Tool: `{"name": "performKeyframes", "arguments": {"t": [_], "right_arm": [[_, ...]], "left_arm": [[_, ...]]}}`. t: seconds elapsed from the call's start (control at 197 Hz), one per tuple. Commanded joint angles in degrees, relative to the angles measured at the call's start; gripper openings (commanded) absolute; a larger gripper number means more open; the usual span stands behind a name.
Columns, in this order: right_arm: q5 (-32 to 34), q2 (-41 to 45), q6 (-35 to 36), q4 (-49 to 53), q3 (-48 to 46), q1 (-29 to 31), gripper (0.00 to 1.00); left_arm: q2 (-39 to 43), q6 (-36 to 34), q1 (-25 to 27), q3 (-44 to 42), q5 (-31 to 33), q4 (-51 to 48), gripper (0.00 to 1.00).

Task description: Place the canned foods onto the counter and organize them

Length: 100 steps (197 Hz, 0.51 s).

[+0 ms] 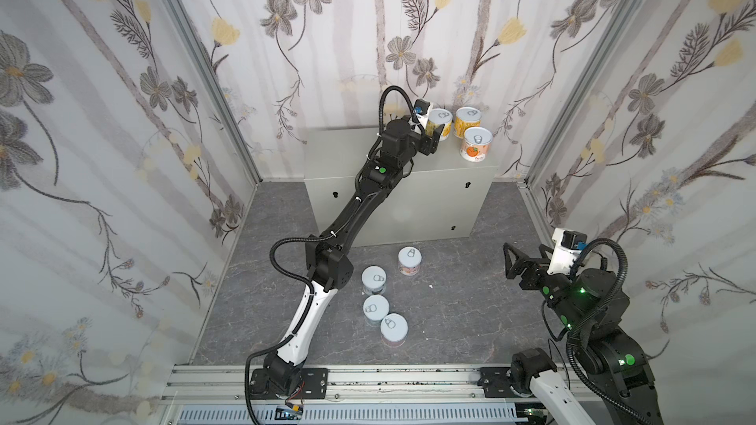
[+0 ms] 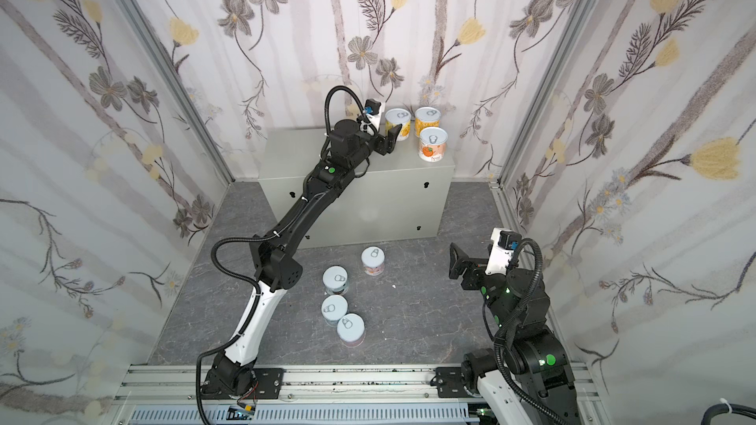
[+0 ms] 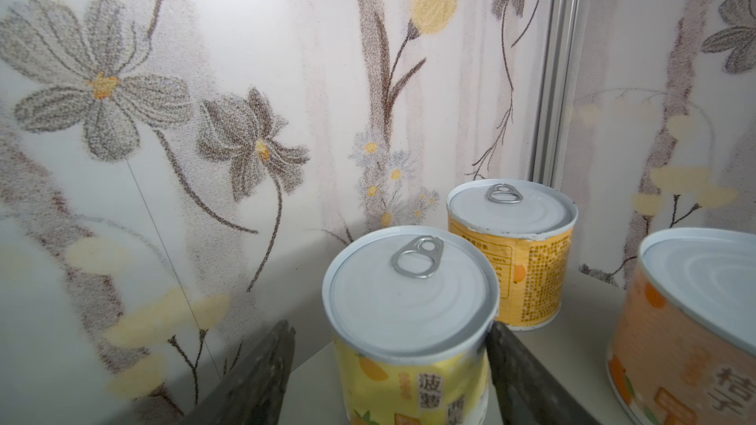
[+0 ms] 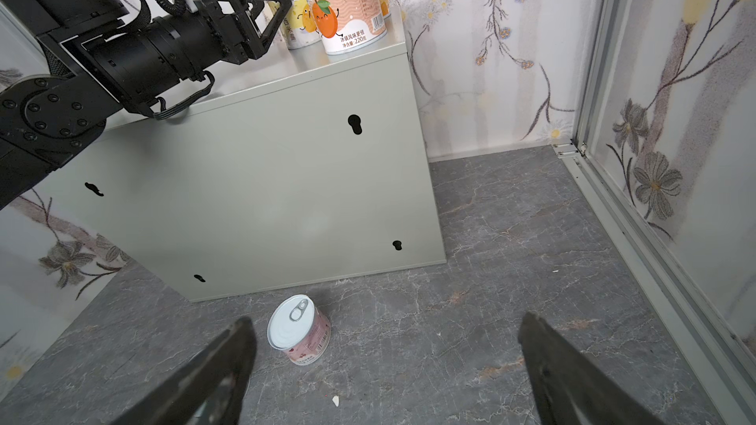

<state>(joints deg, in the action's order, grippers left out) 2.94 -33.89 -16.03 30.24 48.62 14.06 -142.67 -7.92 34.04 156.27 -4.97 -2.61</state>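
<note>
Now your left gripper (image 3: 388, 337) loosely straddles the yellow tin (image 3: 409, 300) on the counter (image 1: 343, 149), one finger (image 3: 519, 370) touching, one apart, seemingly squaring it beside two other tins (image 1: 468, 116). Your right gripper (image 4: 386, 318) hangs wide, empty, facing the pink tin (image 4: 300, 329) on the floor (image 4: 491, 239).

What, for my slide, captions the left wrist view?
Left gripper straddles an upright yellow can on the counter.
</note>
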Motion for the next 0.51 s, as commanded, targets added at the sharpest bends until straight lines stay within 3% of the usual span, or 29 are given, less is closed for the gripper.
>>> {"name": "performKeyframes", "arguments": {"t": [0.0, 0.137, 0.284, 0.34, 0.421, 0.502], "right_arm": [[-0.18, -0.05, -0.45, -0.80, 0.49, 0.02, 1.00], [-0.21, -0.10, -0.44, -0.85, 0.57, 0.00, 1.00], [-0.72, -0.31, -0.40, -0.98, 0.52, -0.02, 1.00], [-1.16, -0.30, -0.40, -1.15, 0.42, 0.02, 1.00], [-2.01, -0.19, -0.28, -1.39, 0.47, 0.02, 1.00], [-3.58, 0.31, 0.59, -1.71, 0.10, 0.08, 1.00]], "left_arm": [[-1.90, -0.34, -0.32, -0.87, -0.53, -4.50, 0.76], [-1.74, -0.27, -0.32, -0.83, -1.12, -4.51, 0.79], [-0.02, 1.12, -0.28, -1.13, -2.01, -4.85, 0.99], [2.24, 1.27, -0.25, -2.77, -2.67, -4.63, 1.00], [7.97, 1.69, -0.25, -10.03, -2.35, -2.04, 1.00], [16.89, 2.21, -0.20, -22.79, -0.89, 3.77, 1.00]]}}
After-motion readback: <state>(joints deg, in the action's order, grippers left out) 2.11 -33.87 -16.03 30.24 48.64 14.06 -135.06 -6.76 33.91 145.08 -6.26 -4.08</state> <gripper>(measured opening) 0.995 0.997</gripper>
